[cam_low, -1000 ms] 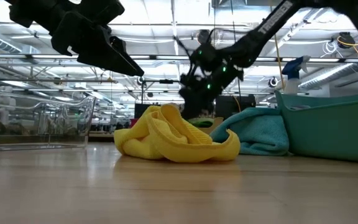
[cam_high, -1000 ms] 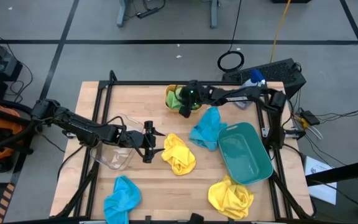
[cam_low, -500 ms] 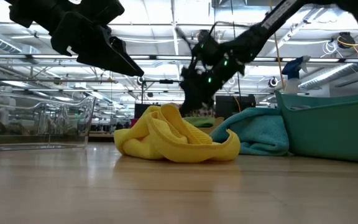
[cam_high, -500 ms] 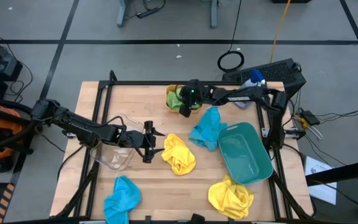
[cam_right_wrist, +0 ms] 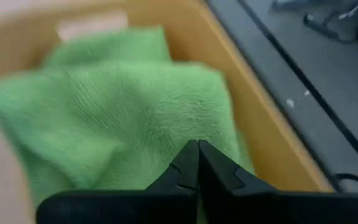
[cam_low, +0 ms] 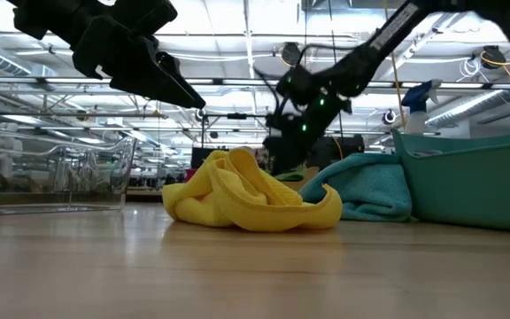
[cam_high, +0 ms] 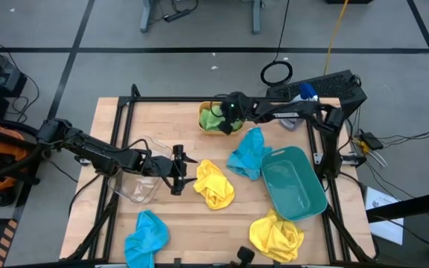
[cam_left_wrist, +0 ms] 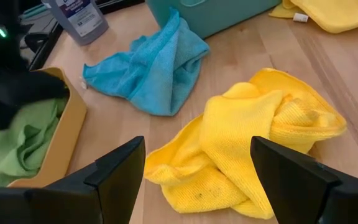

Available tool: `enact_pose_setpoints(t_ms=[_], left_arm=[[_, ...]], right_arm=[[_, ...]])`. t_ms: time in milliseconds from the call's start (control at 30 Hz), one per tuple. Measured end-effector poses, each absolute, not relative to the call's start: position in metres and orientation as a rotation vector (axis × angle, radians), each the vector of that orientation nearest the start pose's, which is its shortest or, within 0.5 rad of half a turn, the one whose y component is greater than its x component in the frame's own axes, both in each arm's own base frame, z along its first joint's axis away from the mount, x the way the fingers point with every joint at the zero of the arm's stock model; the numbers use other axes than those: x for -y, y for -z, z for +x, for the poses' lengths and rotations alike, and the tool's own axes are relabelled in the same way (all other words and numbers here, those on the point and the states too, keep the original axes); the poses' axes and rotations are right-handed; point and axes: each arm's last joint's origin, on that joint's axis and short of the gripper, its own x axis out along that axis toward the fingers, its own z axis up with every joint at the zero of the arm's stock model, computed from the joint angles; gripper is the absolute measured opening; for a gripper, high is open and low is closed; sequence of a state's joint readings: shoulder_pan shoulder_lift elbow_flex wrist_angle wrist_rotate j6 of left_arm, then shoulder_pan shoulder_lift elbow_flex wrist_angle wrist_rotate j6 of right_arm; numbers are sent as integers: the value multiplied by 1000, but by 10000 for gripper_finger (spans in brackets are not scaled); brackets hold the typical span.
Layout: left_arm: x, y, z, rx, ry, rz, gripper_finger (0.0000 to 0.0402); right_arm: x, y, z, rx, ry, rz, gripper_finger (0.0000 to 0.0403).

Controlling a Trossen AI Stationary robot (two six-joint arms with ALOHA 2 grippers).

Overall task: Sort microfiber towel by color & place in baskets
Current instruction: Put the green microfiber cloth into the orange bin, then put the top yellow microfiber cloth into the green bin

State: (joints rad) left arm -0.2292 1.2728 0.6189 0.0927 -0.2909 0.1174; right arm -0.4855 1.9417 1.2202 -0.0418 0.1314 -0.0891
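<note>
The right claw (cam_right_wrist: 197, 163), fingers pressed together, is held just above the green towel (cam_right_wrist: 123, 118) lying inside the orange-yellow basket (cam_high: 204, 112); the left claw (cam_left_wrist: 197, 168), spread wide, is aimed at the yellow towel (cam_left_wrist: 260, 143) beside that basket.

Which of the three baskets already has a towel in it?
The orange-yellow basket at the table's far edge: green cloth lies inside it, under the right gripper. The teal basket and the clear basket hold none.

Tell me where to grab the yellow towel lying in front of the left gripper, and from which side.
Take the yellow towel by its raised fold, coming down from above. It lies crumpled, bunched highest there, so the left gripper, jaws open beside it, could likely pinch that ridge.
</note>
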Motion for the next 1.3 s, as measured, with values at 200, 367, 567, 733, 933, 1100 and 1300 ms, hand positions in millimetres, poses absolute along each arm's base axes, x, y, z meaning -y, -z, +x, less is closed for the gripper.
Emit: enact_pose_setpoints(t_ms=[200, 367, 567, 733, 933, 1100, 1300], left_arm=[[50, -204, 250, -541, -28, 257, 297], [50, -204, 250, -543, -30, 253, 297], [50, -204, 249, -547, -29, 254, 297], [50, -203, 249, -551, -29, 253, 297], [52, -203, 249, -547, -30, 223, 297], [60, -206, 249, -527, -20, 155, 297], [77, -211, 247, -509, 36, 143, 297]], right_arm=[[201, -137, 363, -838, 567, 86, 0], [198, -158, 359, -807, 565, 79, 0], [183, -213, 348, -713, 559, 52, 0], [145, -253, 340, -680, 489, 53, 0], [82, -262, 339, -773, 359, 91, 0], [24, -256, 347, -775, 236, 104, 0], [-44, -246, 342, -761, 204, 94, 0]])
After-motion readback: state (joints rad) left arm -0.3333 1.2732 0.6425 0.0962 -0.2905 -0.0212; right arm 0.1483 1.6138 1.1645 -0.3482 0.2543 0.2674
